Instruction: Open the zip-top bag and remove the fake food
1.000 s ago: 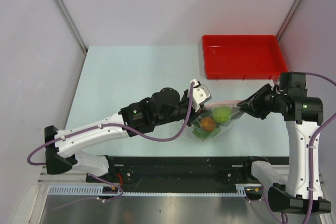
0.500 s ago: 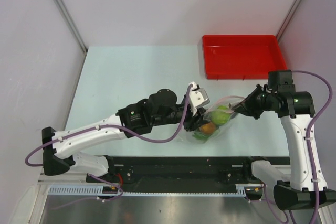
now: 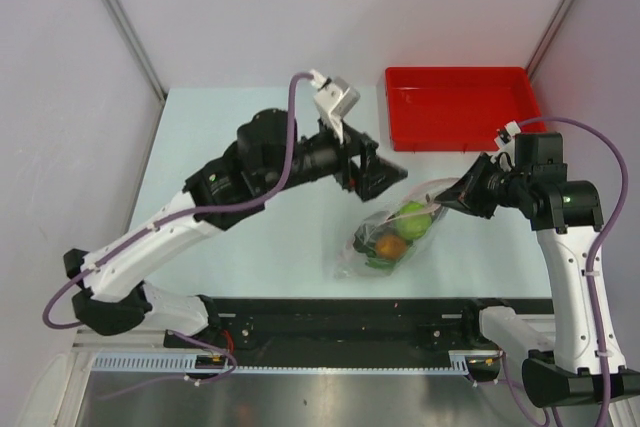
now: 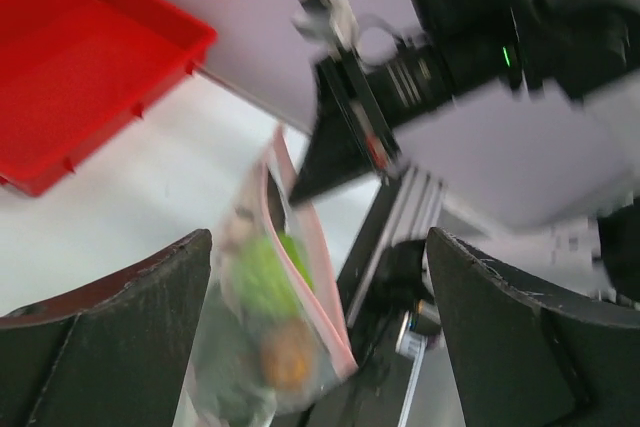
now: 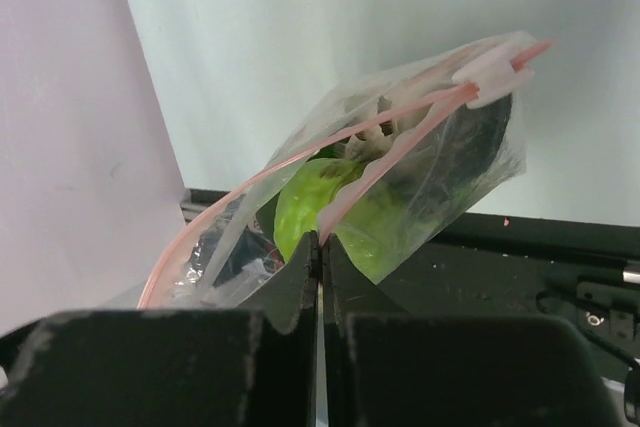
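Clear crinkly film was judged soft, light and slippery. The bag [image 3: 392, 239] hung above the worktop [image 3: 230, 107] near the tray [image 3: 455, 72], one lip pinched by the right pincer [image 3: 438, 205]. The left pincer [image 3: 385, 173] was spread, empty. The free lip was judged the best hold.

You have one zip-top bag [image 3: 352, 253], one red tray [image 3: 460, 107], one left gripper [image 3: 385, 173], one right gripper [image 3: 446, 201]. In the bag, you count one green fruit [image 3: 416, 217], one orange fruit [image 3: 392, 245], one leafy piece [image 3: 378, 261].

Clear zip-top bag [image 3: 388, 235], pink zip strip [image 5: 400, 152]; light green fruit [image 3: 413, 217]; orange-brown fruit [image 3: 391, 245]; red tray [image 3: 460, 107]; pale mint table [image 3: 220, 112].
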You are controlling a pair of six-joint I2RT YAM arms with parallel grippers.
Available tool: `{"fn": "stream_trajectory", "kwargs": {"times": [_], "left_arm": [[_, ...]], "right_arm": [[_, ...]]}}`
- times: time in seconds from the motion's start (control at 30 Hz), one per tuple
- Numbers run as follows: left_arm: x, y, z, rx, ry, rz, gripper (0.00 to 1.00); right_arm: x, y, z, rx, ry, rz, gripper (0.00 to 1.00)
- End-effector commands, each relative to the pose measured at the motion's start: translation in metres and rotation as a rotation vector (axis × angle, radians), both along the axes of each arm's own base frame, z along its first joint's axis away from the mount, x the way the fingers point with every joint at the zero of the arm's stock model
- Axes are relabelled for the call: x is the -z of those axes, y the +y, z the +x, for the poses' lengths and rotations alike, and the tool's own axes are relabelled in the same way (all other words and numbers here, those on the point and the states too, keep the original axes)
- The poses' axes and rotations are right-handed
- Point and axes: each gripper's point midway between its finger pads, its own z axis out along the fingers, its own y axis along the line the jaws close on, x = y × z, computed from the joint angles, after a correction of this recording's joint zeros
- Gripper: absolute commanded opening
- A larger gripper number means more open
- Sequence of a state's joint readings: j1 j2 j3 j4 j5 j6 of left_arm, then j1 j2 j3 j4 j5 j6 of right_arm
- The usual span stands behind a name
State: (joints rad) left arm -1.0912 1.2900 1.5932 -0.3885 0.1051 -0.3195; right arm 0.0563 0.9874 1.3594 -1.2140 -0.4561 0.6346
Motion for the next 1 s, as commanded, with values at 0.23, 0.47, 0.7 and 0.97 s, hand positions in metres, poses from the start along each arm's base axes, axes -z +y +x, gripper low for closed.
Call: {"fn": "stream_trajectory", "kwargs": {"times": [0.23, 0.47, 0.7, 0.97], "left_arm": [[0.069, -0.071, 0.047, 0.019, 0.230, 0.269, 0.88], [0.103, -0.063, 0.047, -0.042, 0.277, 0.358, 0.84], [0.129, -0.056, 0.055, -0.077, 0.277, 0.469, 0.38], [0.097, -0.021, 0.086, -0.253, 0.207, 0.416, 0.00]], "right_arm": [[-0.015, 0.014, -0.010, -0.174, -0.120, 0.022, 0.00], [-0.019, 0.016, -0.014, -0.193, -0.138, 0.028, 0.00], [-0.020, 0.016, -0.012, -0.215, -0.168, 0.013, 0.00], [-0.023, 0.020, 0.006, -0.239, -0.193, 0.013, 0.00]]}}
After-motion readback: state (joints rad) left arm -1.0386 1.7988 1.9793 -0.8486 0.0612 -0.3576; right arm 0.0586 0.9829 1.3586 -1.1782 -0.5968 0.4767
